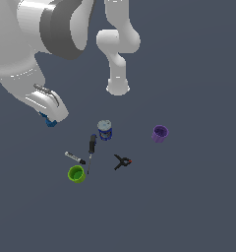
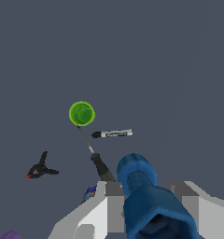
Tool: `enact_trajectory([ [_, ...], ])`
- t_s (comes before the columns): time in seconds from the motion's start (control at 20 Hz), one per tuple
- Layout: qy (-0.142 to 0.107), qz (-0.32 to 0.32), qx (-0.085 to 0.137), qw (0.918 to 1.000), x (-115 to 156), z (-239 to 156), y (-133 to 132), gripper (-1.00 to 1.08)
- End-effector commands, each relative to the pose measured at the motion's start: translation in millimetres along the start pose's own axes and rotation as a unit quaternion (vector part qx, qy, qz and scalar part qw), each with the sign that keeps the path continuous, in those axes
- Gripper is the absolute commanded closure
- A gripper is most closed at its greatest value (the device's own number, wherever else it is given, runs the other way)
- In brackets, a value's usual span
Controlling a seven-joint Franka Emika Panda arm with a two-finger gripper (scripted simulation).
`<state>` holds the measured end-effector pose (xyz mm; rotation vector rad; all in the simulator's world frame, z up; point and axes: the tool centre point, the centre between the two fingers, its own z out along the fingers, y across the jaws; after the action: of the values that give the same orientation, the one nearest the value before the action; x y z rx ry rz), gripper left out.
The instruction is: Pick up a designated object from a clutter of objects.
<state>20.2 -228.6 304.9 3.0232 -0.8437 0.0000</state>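
At the exterior view's left, the end effector (image 1: 50, 118) hung under the white arm with a bright-blue stubby object (image 1: 51, 122) showing at its tip. In the wrist view that blue piece (image 2: 142, 186) sat between the pale fingers (image 2: 93, 212), filling the gap, so the end effector appeared clamped on it. It looked raised off the tabletop (image 1: 198, 197), apart from the other items, probably to carry the pick clear of them. Further right lay the marker (image 1: 75, 158) and the green cup (image 1: 76, 173), close together, then the black screwdriver (image 1: 91, 150) pointing toward the cup. Next stood the blue grey-topped can (image 1: 104, 130), then the black clamp (image 1: 122, 162). Farthest right, well apart, stood the purple cup (image 1: 160, 133).
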Motion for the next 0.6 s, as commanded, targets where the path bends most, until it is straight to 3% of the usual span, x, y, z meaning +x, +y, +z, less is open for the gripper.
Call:
enact_trajectory([
  [0.0, 0.000, 0.000, 0.000, 1.0000, 9.4, -15.5, -4.1, 1.08],
  [0.55, 0.000, -0.001, 0.001, 1.0000, 45.1, -70.5, -19.0, 1.08],
])
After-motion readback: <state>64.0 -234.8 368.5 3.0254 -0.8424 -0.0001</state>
